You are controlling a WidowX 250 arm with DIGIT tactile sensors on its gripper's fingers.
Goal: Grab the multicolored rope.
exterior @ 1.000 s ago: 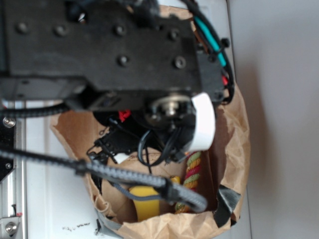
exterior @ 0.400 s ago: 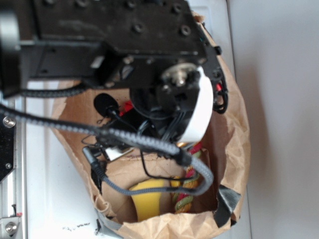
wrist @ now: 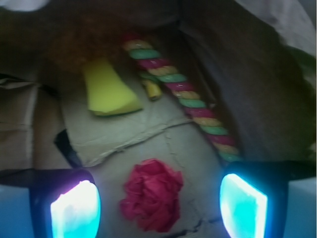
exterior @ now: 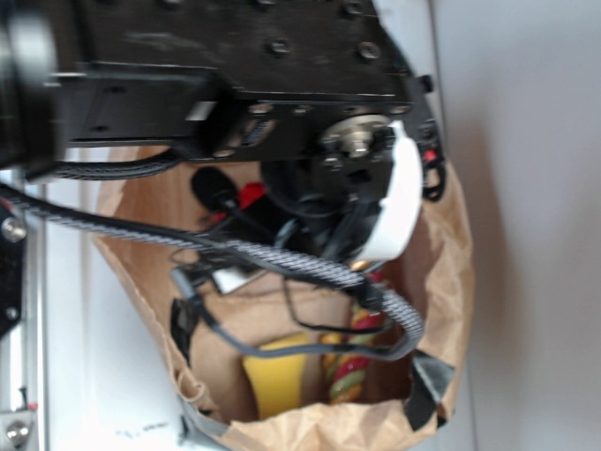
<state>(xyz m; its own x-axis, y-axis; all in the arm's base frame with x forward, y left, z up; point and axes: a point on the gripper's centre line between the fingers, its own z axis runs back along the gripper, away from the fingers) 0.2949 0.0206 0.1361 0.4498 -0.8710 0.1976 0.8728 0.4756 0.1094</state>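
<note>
The multicolored rope [wrist: 184, 90], a twisted cord of red, green and yellow strands, lies along the right wall of the paper bag, running from the far middle toward my right finger. In the exterior view a short piece of the rope [exterior: 349, 368] shows under the arm's cables. My gripper [wrist: 158, 207] is open above the bag's floor, with the glowing fingers [wrist: 75, 212] wide apart. Between them lies the red ruffled cloth ball [wrist: 152, 194], untouched. The rope's near end passes behind the right finger.
A yellow sponge wedge [wrist: 106, 89] rests left of the rope, also seen as the yellow wedge [exterior: 277, 371] from outside. The brown paper bag [exterior: 446, 272] rises closely on all sides. Cardboard flaps and black tape [wrist: 67, 148] cover the floor. Cables [exterior: 282, 263] hang across the opening.
The arm has moved slightly to the right over the bag, and its cables still cover parts of the rope and the sponge.
</note>
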